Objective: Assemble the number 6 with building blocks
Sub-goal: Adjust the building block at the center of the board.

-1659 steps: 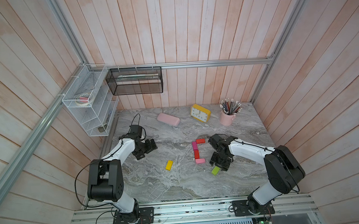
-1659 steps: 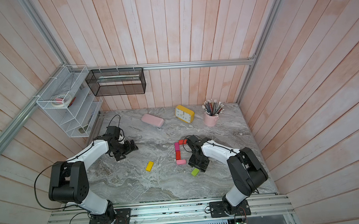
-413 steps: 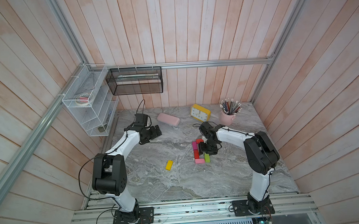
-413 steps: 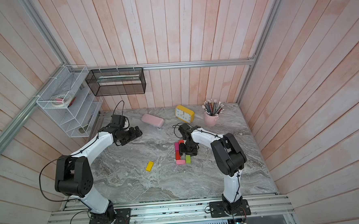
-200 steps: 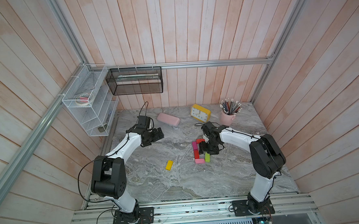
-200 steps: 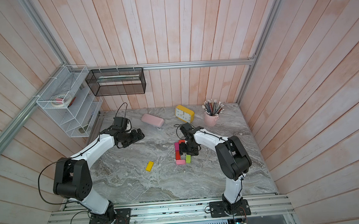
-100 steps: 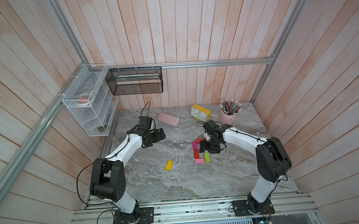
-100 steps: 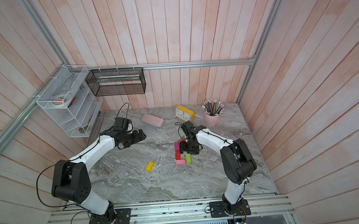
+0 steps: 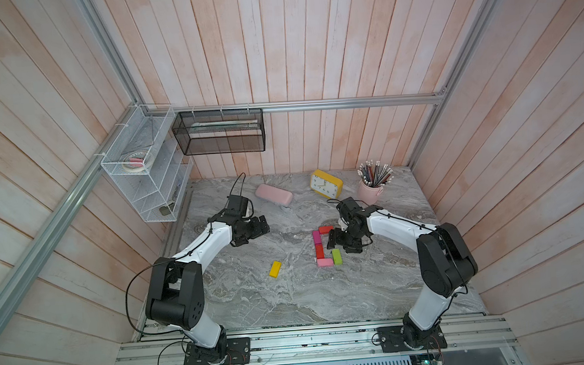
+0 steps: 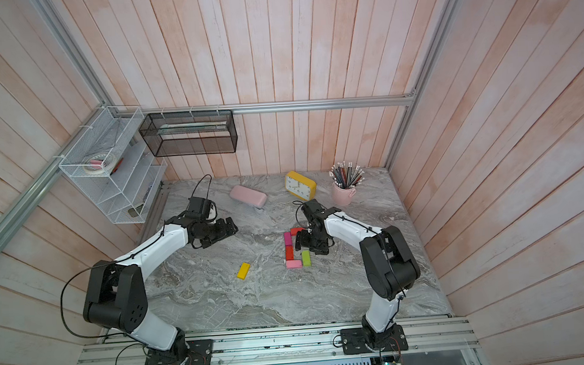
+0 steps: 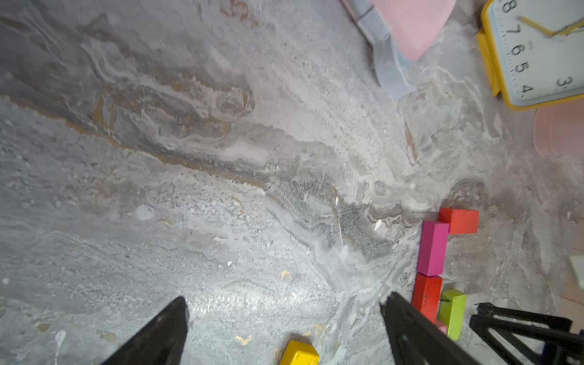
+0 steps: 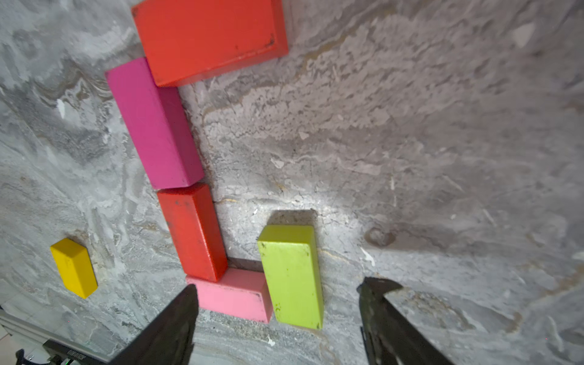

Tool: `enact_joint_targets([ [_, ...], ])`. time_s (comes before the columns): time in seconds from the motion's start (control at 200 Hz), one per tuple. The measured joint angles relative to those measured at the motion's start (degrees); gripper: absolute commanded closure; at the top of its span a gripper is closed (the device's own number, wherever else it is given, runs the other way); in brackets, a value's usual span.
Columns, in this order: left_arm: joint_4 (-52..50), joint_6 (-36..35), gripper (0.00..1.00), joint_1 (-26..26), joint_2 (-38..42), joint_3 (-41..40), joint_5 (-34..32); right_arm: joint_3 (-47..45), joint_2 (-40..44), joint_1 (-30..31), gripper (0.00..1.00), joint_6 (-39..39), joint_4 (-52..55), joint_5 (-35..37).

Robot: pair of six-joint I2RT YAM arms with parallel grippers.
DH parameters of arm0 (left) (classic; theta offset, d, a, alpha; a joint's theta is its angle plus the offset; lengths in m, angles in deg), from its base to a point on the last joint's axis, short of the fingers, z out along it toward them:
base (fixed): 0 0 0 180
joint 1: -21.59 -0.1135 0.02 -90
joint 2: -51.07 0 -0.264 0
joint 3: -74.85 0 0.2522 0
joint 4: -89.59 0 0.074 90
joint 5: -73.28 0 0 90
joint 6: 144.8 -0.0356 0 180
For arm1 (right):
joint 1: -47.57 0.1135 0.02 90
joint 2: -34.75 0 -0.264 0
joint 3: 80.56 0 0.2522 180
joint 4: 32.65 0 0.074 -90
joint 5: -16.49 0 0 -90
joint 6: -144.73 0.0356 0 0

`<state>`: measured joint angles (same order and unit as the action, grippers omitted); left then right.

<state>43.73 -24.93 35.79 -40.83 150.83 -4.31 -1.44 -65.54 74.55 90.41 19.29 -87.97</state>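
**An unfinished 6 on the tabletop (image 9: 273, 304)**

The grey marble tabletop carries everything. On the left wall hangs a white wire shelf (image 9: 140, 188); its top compartment holds a tape roll (image 9: 134, 163). Beside it, a black mesh basket (image 9: 220, 140) holds 1 long pale thing that I cannot identify.

The left pincer (image 11: 284, 301) is released and empty, above bare marble. The right pincer (image 12: 279, 295) is released too: its jaws stand apart on both sides of the lime green block (image 12: 290, 275), not gripping it.

At the back are a pink case (image 9: 273, 195), a yellow clock (image 9: 326, 184) and a pink cup (image 9: 370, 192) with pencils (image 9: 376, 172) standing inside.

The magenta block (image 9: 316, 237) and 1 red block (image 9: 319, 251) lie end to end, with the long axis from back to front. The other red block (image 9: 326, 229) lies across at the far end, pointing to the right. The light pink block (image 9: 324, 262) lies across at the near end. The lime green block runs back to front, against the pink block's right end. The yellow block (image 9: 275, 269) lies alone to the left, tilted.
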Motion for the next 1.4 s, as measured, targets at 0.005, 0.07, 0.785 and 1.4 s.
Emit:
enact_joint_targets([
  [0.005,0.0,0.0,0.02,0.0,0.0,-0.1,0.0,-0.1,0.0,0.0,0.17,0.0,-0.1,-0.1],
  [0.07,0.1,0.8,0.02,0.7,0.6,-1.5,0.6,-1.2,0.3,-0.5,0.17,0.3,-1.3,-1.4],
  [0.785,1.5,5.6,0.02,5.6,3.2,-5.5,2.3,-6.0,1.9,-2.1,0.16,1.7,-7.4,-10.1],
  [1.4,1.5,5.8,0.02,5.6,3.2,-5.5,2.1,-6.4,1.9,-2.1,0.17,1.6,-7.4,-13.0],
])
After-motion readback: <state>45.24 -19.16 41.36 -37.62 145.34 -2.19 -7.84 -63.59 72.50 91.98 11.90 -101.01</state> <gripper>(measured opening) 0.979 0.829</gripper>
